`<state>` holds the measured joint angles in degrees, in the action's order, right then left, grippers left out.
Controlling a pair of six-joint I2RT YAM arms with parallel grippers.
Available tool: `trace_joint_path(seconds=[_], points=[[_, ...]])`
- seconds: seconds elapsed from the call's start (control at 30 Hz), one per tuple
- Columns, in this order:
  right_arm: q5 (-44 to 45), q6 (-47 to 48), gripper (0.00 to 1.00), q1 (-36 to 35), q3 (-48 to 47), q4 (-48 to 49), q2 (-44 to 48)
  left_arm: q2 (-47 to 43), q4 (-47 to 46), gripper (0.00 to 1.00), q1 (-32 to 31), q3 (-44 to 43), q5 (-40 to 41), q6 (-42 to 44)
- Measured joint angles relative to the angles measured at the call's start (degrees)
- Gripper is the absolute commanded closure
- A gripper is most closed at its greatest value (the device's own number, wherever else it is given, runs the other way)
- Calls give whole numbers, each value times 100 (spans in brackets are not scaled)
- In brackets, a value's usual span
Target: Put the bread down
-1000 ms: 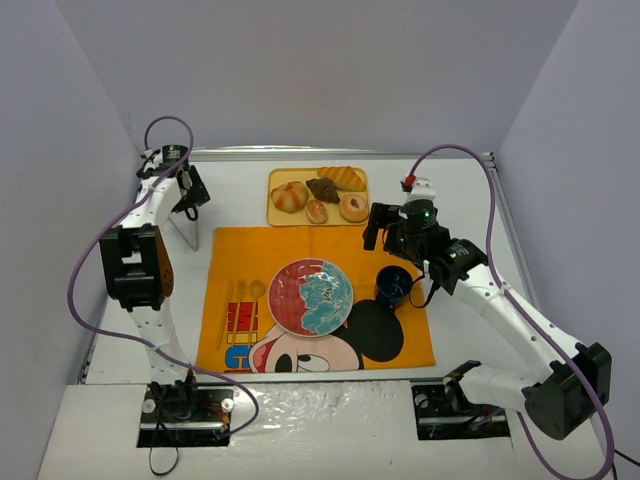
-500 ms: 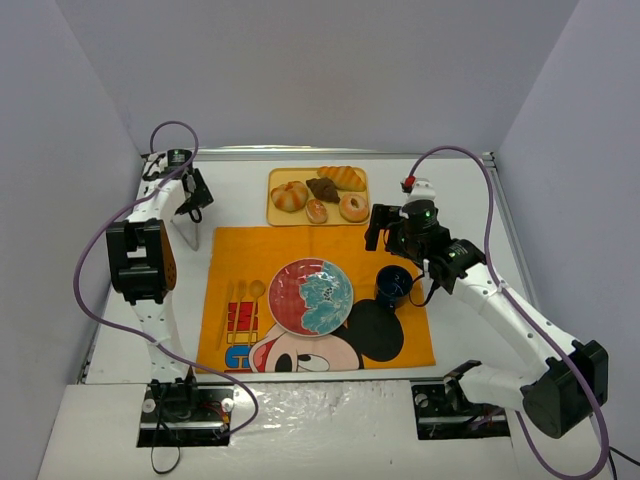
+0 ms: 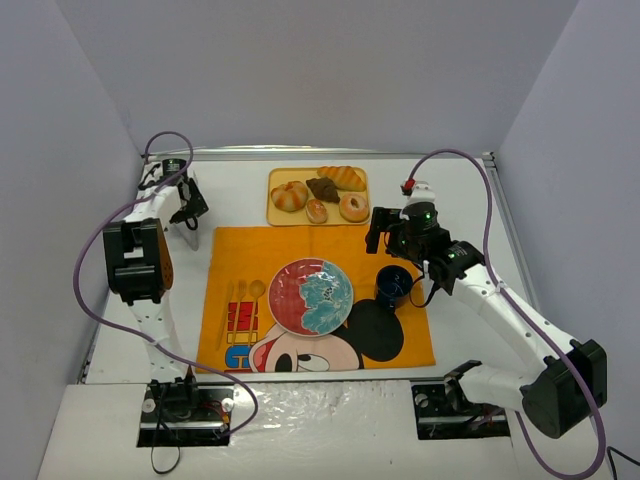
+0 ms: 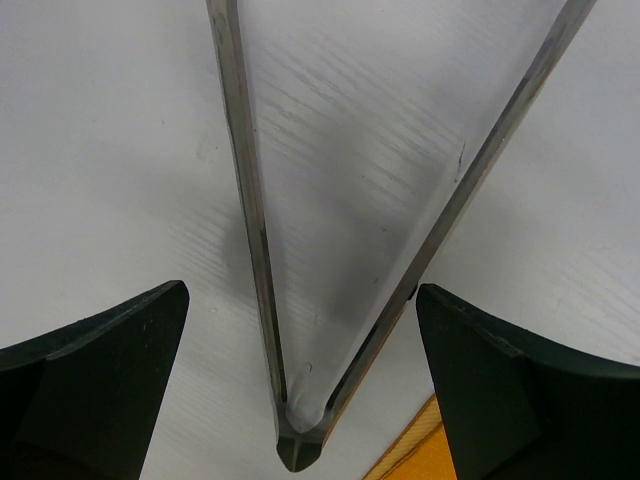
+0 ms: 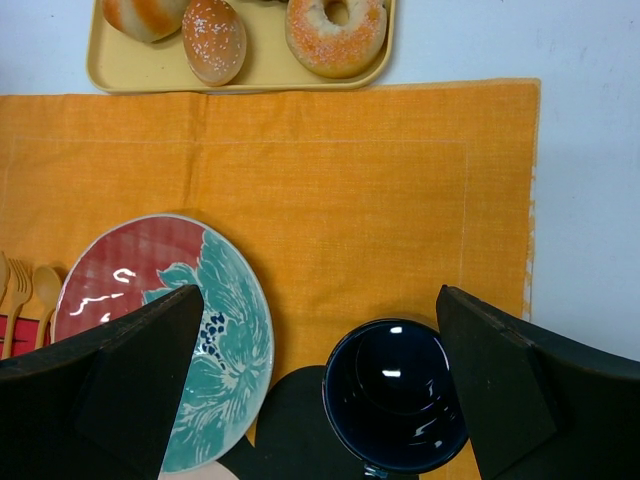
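The bread [image 3: 289,196] sits at the left end of the yellow tray [image 3: 273,178], at the back of the surface [image 3: 230,190], with a sugared roll [image 5: 213,38] just beside it. The left end effector [image 4: 300,288] hangs well off to the bread's left. Its fingers are spread wide and hold nothing, and a pair of metal tongs [image 4: 250,200] lies between them. The right end effector [image 5: 320,291] is released too. It hovers over the orange placemat [image 5: 350,180] behind the dark cup [image 5: 395,395], with the bread ahead and to its left.
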<state>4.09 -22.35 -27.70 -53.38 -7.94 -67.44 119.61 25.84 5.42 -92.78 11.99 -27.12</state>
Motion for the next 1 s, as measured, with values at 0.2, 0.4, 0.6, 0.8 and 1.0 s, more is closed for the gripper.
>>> trace_joint_path(seconds=[0.2,0.4,0.6,0.8,1.0], points=[[-10,8,0,4,22,5,0,35,-134,3,81,1,-61,29],[-10,15,0,4,48,24,-44,267,-362,3,97,2,-261,100],[-13,18,0,4,48,47,-148,369,-540,3,100,5,-395,151],[-54,20,0,4,98,89,-205,421,-689,3,109,5,-465,158],[-59,20,0,4,129,111,-244,427,-730,10,117,5,-471,158]])
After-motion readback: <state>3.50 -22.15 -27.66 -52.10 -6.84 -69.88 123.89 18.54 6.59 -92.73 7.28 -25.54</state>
